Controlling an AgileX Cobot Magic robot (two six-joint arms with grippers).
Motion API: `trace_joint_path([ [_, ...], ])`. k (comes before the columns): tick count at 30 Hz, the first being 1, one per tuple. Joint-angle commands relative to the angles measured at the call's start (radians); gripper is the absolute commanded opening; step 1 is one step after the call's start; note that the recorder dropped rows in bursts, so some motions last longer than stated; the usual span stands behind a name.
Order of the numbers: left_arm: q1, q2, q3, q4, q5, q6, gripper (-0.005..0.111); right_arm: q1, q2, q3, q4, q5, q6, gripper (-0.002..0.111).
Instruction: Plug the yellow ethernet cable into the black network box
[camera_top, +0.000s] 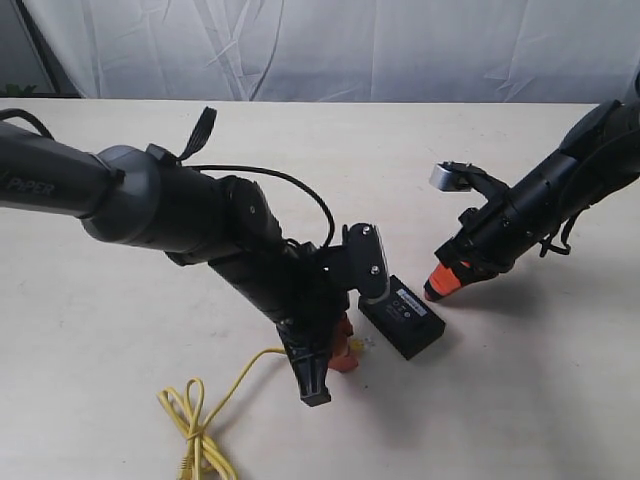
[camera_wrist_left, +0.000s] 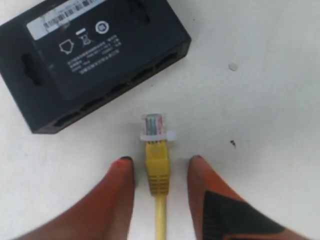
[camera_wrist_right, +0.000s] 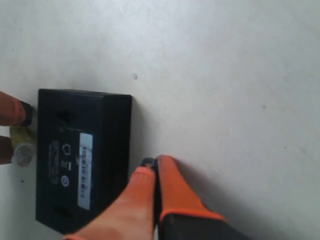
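While we're reading "PIPER" on the arm (camera_top: 60, 175) | left gripper (camera_wrist_left: 160, 159) agape astride cable (camera_wrist_left: 158, 175) | right gripper (camera_wrist_right: 152, 164) pinched empty by box (camera_wrist_right: 72, 160)

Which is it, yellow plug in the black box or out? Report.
Out. The yellow ethernet cable ends with its plug short of the black network box, bare table between them.

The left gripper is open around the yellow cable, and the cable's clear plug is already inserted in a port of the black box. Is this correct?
No. The left wrist view shows the clear plug of the yellow ethernet cable lying apart from the black network box, short of its ports, not inserted. The left gripper is indeed open around the cable.
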Motion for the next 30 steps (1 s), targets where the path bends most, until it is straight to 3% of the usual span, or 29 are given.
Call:
trace_joint_path([
  [1, -0.001, 0.016, 0.007, 0.020, 0.009, -0.001, 0.009, -0.002, -0.002, 0.002, 0.001, 0.000, -0.010, -0.001],
  [2, -0.001, 0.016, 0.007, 0.017, 0.004, -0.013, 0.000, -0.002, -0.002, 0.002, 0.001, 0.000, -0.010, -0.001],
  [6, -0.001, 0.014, -0.009, 0.066, 0.002, -0.184, 0.000, -0.002, -0.002, 0.002, 0.001, 0.000, -0.012, -0.001],
  [15, -0.001, 0.014, -0.102, 0.473, 0.112, -0.770, 0.000, -0.002, -0.002, 0.002, 0.006, 0.007, 0.008, -0.001],
  [30, -0.041, 0.067, -0.245, 0.561, 0.258, -0.944, 0.000, 0.020, -0.002, 0.002, 0.009, 0.017, 0.132, -0.001],
])
